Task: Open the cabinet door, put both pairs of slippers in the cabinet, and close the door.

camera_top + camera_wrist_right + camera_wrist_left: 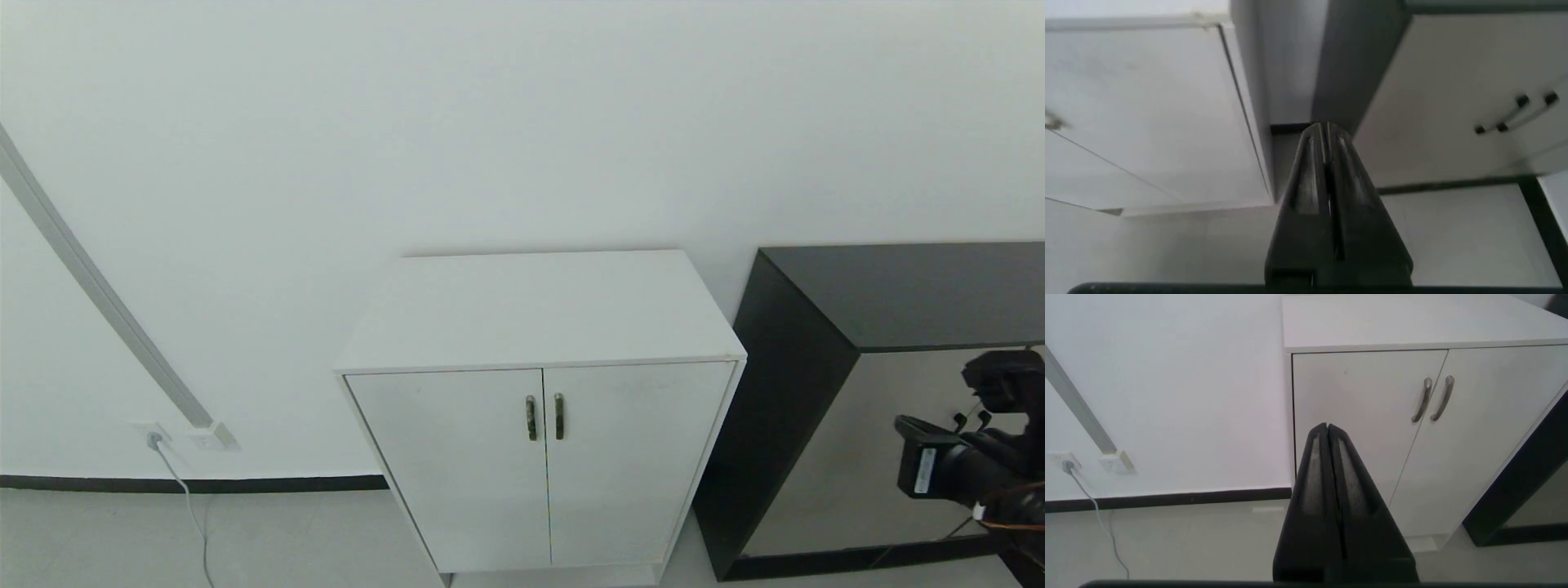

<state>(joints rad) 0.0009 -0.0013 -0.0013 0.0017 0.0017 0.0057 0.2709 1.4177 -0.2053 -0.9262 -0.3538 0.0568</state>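
The white cabinet (539,318) stands at 6 o'clock in the head view, its 2 doors (457,465) shut, with 2 handles (531,418) side by side at their middle. A black unit with light grey doors sits at its 3 o'clock. The left gripper (1328,429) and right gripper (1325,129) each have their fingers pressed together, pinching nothing.

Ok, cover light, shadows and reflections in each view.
Head view: soft even light, no glare on the white cabinet; the light grey front of the black cabinet mirrors nothing. Left wrist view: the shut left pincer is a dark shape. Right wrist view: that front has door handles beyond the shut right pincer.
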